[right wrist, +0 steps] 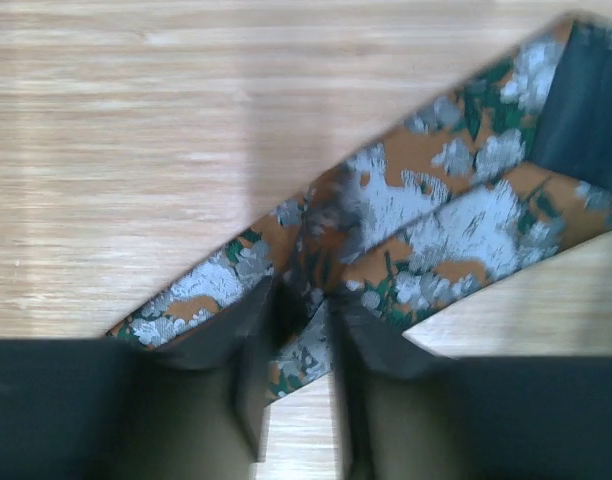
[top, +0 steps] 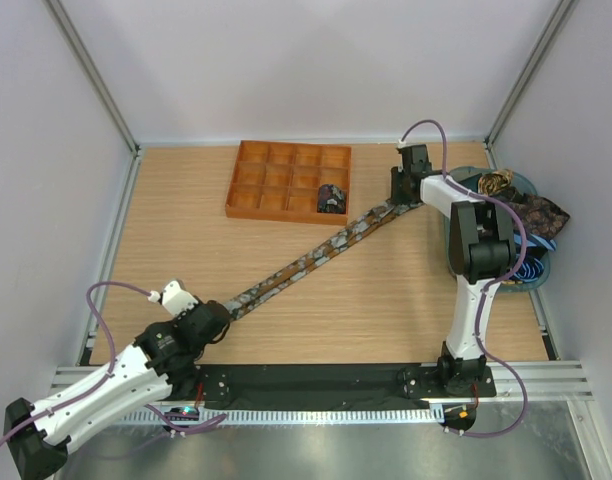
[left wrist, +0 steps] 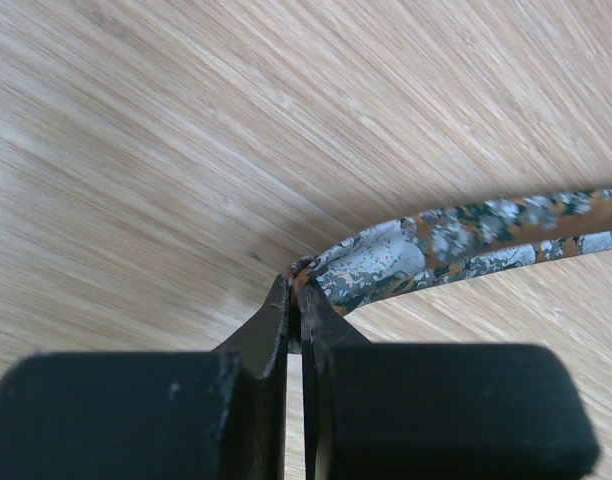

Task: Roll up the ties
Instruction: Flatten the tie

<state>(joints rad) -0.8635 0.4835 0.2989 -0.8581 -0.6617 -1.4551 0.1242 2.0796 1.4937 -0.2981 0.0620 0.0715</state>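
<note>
Necktie (top: 316,258): a long, narrow strip of orange-brown fabric with grey-white and green paisley. It is doubled on itself and stretched across the pale wooden tabletop (top: 386,310), running from one pair of fingers to the other.
Left gripper (left wrist: 296,292): the black fingers are pressed together on the folded end of the necktie. The two bands curve away from the tips toward their right.
Right gripper (right wrist: 301,300): the fingers are narrowly parted, with patterned fabric between them and a pucker just beyond the tips. The wrist view is blurred, so whether the pinch has truly bitten cannot be told.
Beyond the fingers: one small dark rolled tie (top: 331,197) sits in a compartment of the orange gridded plastic tray (top: 241,185), near the right fingers on the side facing the left arm. Loose ties (top: 541,213) are heaped in a round blue tub (top: 538,272) on the other side of those fingers.
Step in hand: probably the lay-out, with each end being secured so the strip lies straight before any winding begins.
Next move: likely a firm grip at the right fingers. One end then has to turn over on itself, with the strip kept taut and flat so the coil stays tight.
</note>
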